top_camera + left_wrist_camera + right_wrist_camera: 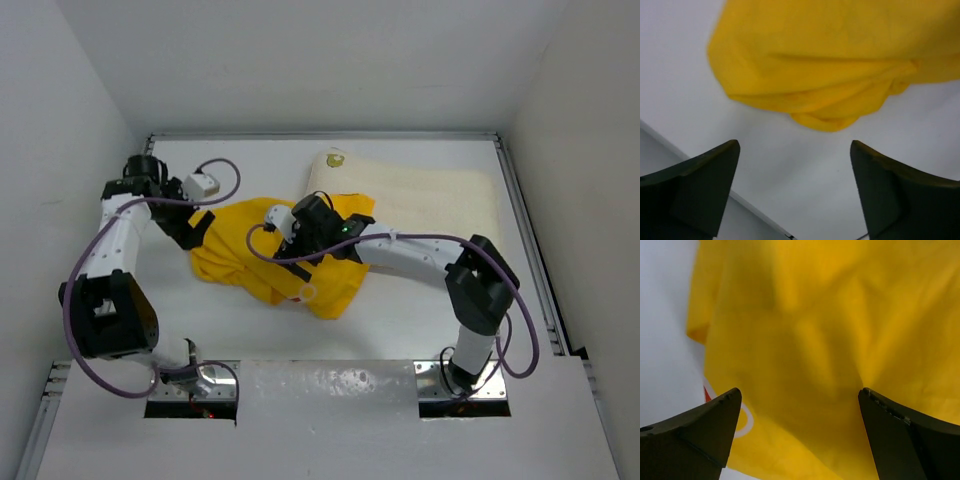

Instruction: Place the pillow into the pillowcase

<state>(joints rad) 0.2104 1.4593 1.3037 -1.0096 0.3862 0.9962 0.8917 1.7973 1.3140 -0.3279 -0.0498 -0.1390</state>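
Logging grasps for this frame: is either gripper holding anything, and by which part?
Nothing is held. The left gripper is open, short of the pillowcase; the right gripper is open above its yellow fabric, with none pinched.

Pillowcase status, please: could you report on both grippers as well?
Left gripper open, short of the crumpled pillowcase. Right gripper open above it. Pillow not yet inside. Nothing in the way.

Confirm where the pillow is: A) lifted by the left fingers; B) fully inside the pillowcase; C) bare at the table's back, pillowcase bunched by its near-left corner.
C: the pillow lies uncovered at the far side, the crumpled pillowcase only meeting its near-left corner.
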